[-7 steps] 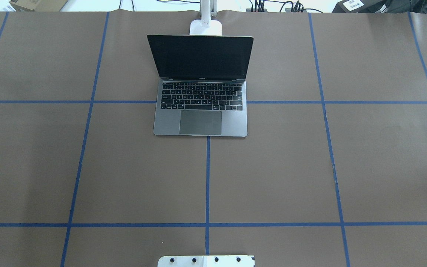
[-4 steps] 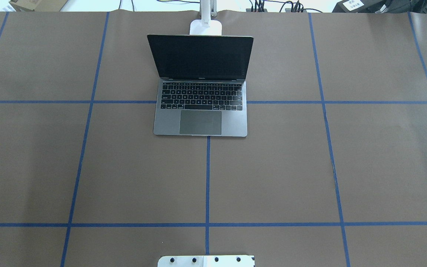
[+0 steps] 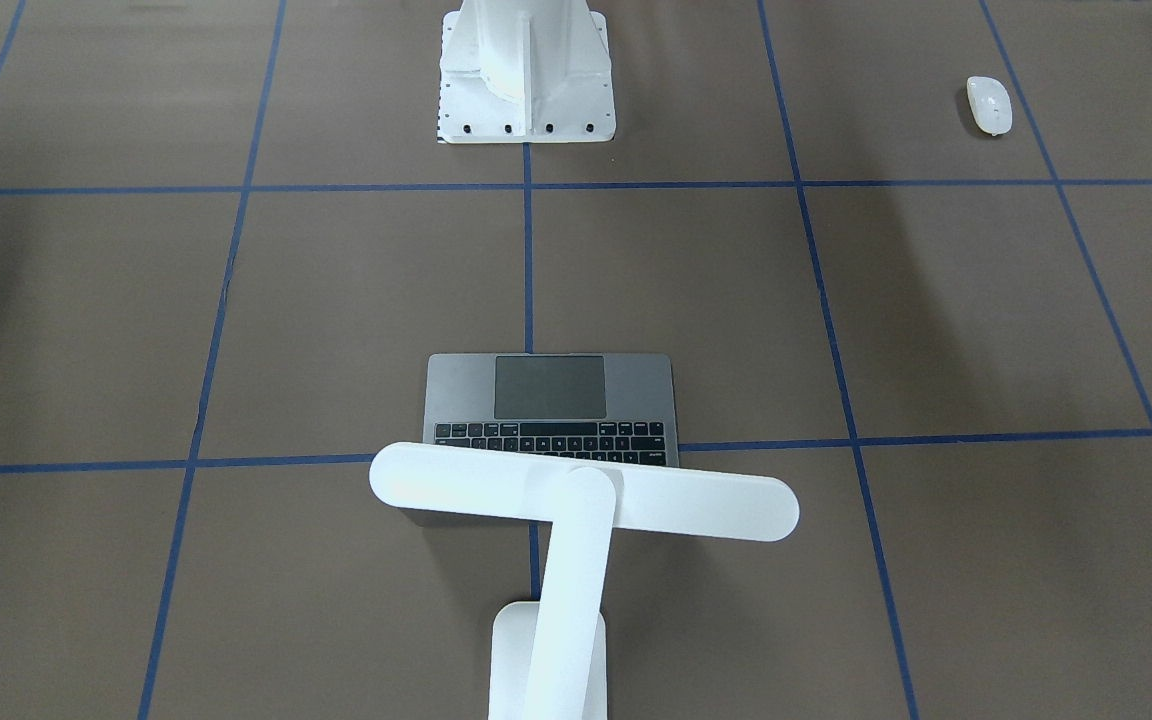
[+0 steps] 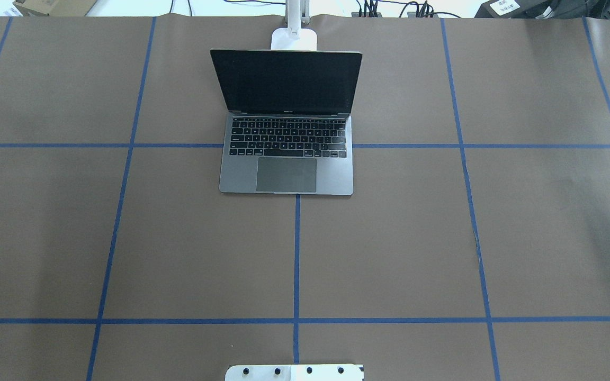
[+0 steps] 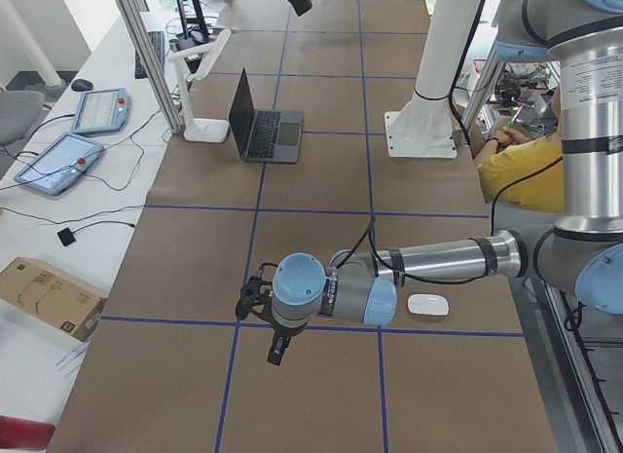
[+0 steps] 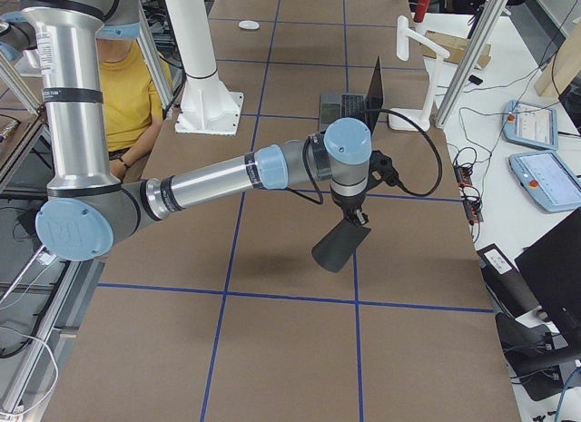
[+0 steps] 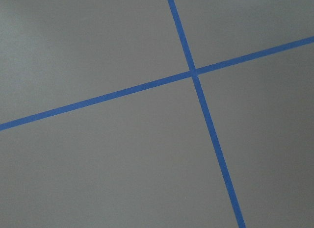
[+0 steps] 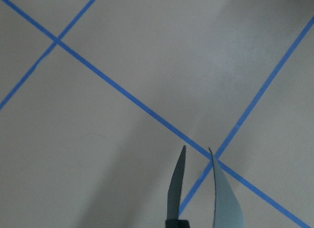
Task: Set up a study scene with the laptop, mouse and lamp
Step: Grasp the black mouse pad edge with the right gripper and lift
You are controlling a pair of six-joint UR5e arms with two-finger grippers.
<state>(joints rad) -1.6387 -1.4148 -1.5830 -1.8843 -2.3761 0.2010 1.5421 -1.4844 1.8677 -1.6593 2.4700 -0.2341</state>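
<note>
The laptop (image 4: 286,174) stands open at the table's far middle, its screen dark; it also shows in the front view (image 3: 551,390). Behind it stands the lamp (image 3: 584,495), its bar head over the keyboard's far edge and its base (image 4: 294,38) by the table's edge. The mouse (image 3: 989,104) lies near the robot's side, at the table's left end (image 5: 427,305). My right gripper (image 6: 352,218) hangs over the table's right end, shut on a curled black mouse pad (image 6: 338,245), seen edge-on in the wrist view (image 8: 175,189). My left gripper (image 5: 277,348) points down near the mouse; its jaws are wide open.
The white finned pedestal (image 3: 526,70) is bolted at the robot's side of the table. Blue tape lines (image 7: 194,73) cross the brown table cover. Tablets (image 5: 58,161), a cardboard box and cables lie on the white bench beyond the far edge.
A black corner of the mouse pad has come into the overhead view at its right edge. The laptop and the lamp have not moved.
</note>
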